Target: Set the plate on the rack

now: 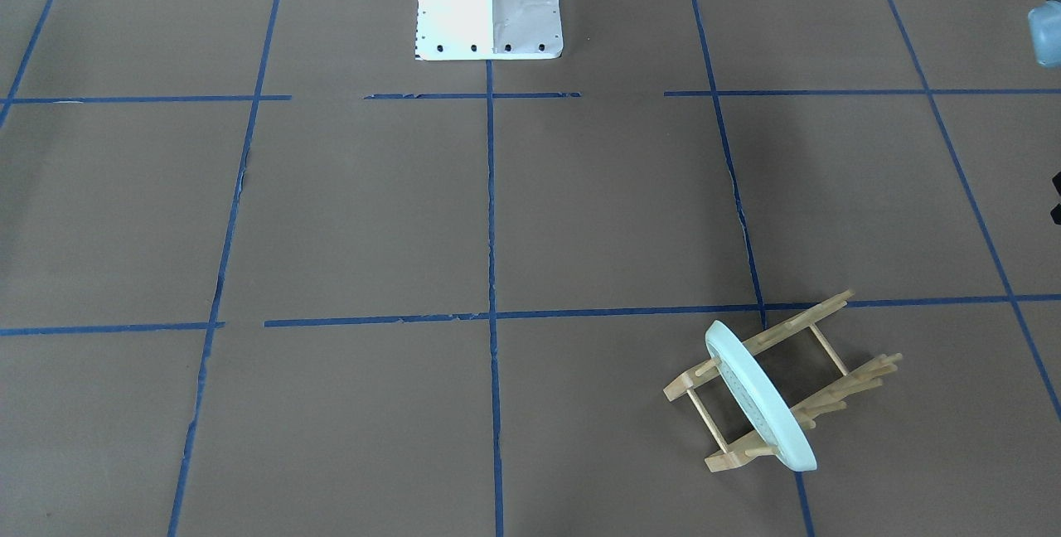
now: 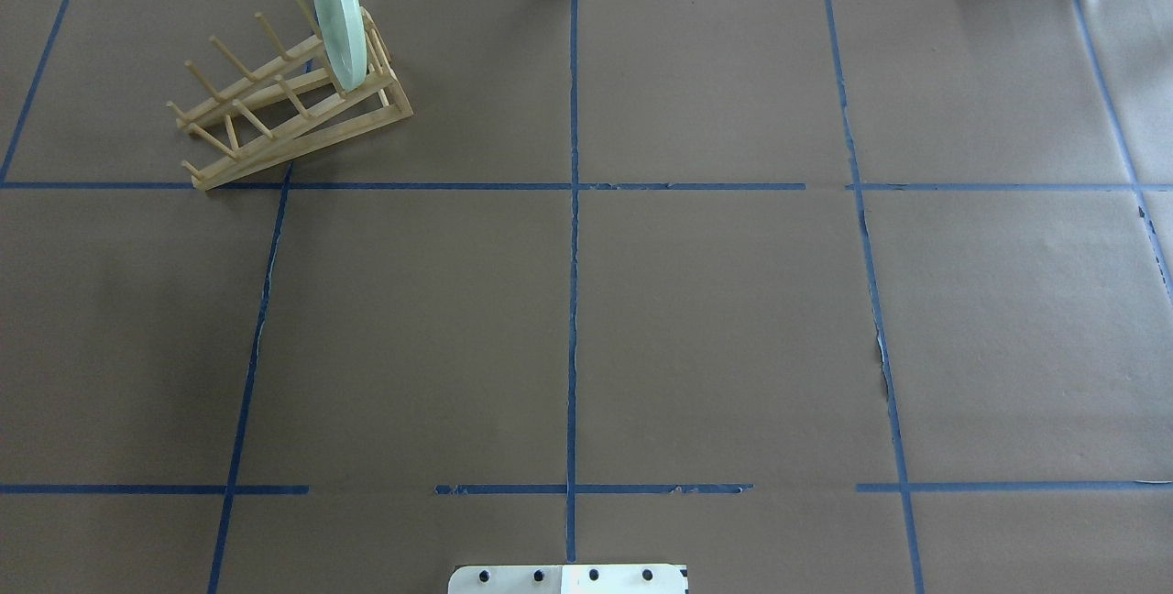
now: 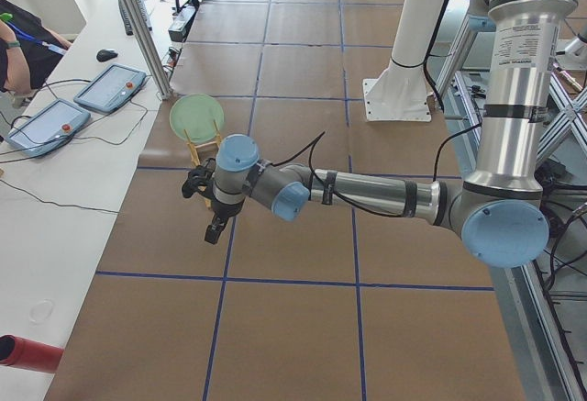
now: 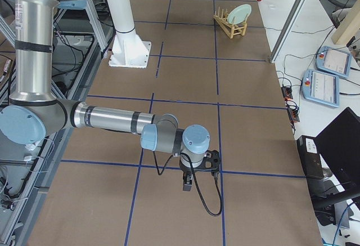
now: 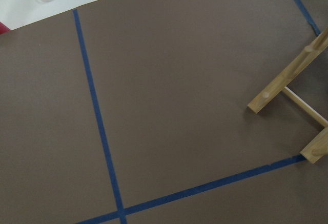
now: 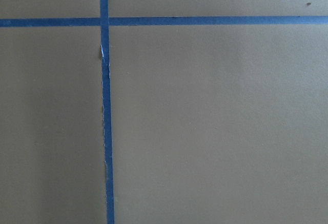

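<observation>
Overhead exterior view puts the plate (image 2: 337,16) on its edge in the rack (image 2: 302,147), at the far left of the table (image 2: 715,319) from where I stand. The plate is round and pale mint green, with a raised rim and a smooth back. It is lodged between the pegs at the rack's end nearest the table's far edge, leaning slightly. The rack is light wood: two rails with upright pegs, joined by thin dowels, set at a slant across a blue tape line. From the front-facing camera the plate (image 1: 758,404) crosses both rails of the rack (image 1: 808,317). In the exterior left view my left claw (image 3: 213,227) hangs above the table near the rack (image 3: 204,151), on the side toward that camera and clear of the plate (image 3: 196,116). My left wrist camera catches the rack's end (image 5: 282,83) at its right edge. My right claw (image 4: 187,184) hangs over the table's opposite end, well apart from the plate (image 4: 239,13). Both claws are spread wide.
</observation>
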You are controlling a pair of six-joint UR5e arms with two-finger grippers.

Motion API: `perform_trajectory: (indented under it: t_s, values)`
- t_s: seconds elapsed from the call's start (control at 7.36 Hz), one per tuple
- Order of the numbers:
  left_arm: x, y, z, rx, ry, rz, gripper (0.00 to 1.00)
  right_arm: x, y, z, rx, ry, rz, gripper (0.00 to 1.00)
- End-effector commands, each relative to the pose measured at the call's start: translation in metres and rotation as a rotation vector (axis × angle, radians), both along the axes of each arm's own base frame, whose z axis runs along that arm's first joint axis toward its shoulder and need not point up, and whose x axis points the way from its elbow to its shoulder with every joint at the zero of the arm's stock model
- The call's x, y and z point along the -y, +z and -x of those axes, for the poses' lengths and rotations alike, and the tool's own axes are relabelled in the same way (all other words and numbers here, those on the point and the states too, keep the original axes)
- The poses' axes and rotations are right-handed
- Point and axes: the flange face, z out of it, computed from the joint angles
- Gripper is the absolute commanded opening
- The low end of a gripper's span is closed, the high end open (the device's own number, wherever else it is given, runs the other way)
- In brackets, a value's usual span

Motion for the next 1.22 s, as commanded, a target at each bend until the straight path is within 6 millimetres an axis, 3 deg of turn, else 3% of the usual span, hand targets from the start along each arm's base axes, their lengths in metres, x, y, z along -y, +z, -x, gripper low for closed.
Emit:
perform_trajectory:
  t_s: [0.0, 0.68, 0.95, 1.09]
  values:
    - [-0.014, 0.059, 0.02, -0.108, 0.017, 0.187, 1.0, 0.0, 0.001, 0.0, 0.0, 0.001, 0.002, 1.0]
    - [-0.018, 0.073, 0.018, -0.085, 0.009, 0.361, 1.0, 0.0, 0.0, 0.0, 0.0, 0.001, 0.0, 1.0]
    - [-0.021, 0.049, 0.024, -0.088, 0.001, 0.347, 1.0, 0.0, 0.0, 0.0, 0.0, 0.001, 0.0, 1.0]
    - [-0.038, 0.049, 0.035, -0.09, -0.017, 0.342, 1.0, 0.0, 0.0, 0.0, 0.0, 0.001, 0.002, 1.0]
